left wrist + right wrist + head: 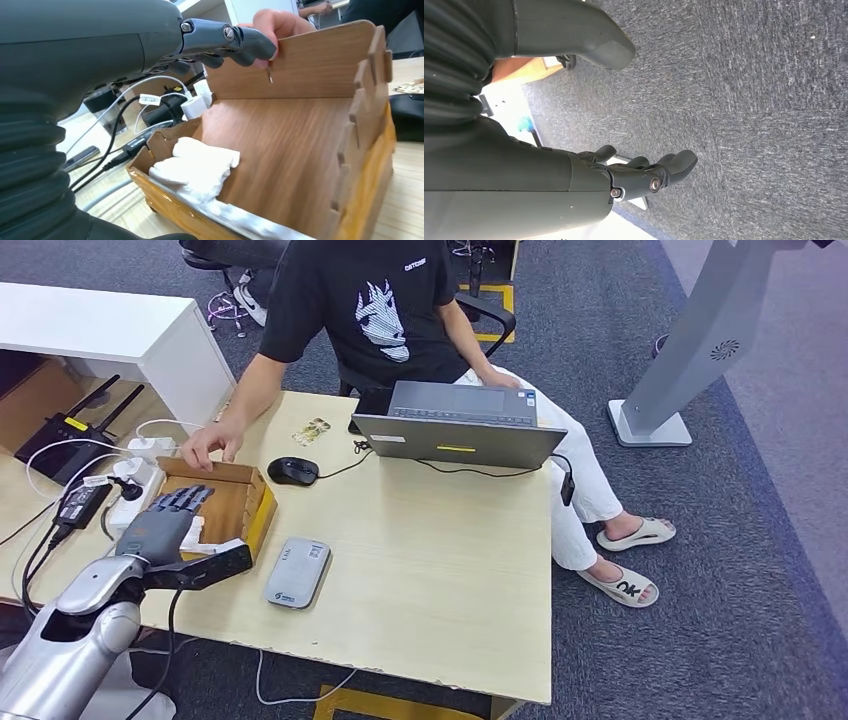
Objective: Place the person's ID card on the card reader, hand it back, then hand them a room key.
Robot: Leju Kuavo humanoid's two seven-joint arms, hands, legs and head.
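A: Over the wooden box (240, 502), the left hand (165, 523) hovers with fingers stretched out, holding nothing.

B: Which step?

A: Seemingly the room key, though white cloth lies in the box just under its palm. The reader (298, 571) sits beside the hand; a card (312, 431) lies well beyond it, near the person.

B: Next?

A: Reach over and pinch the card (thin, flat, awkward).

B: The wrist views?

A: The left shows the cloth; the right shows the right hand (644, 175) open over carpet.

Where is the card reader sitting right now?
In the head view the grey card reader lies flat on the table, near its front edge, just right of the wooden box and the left hand.
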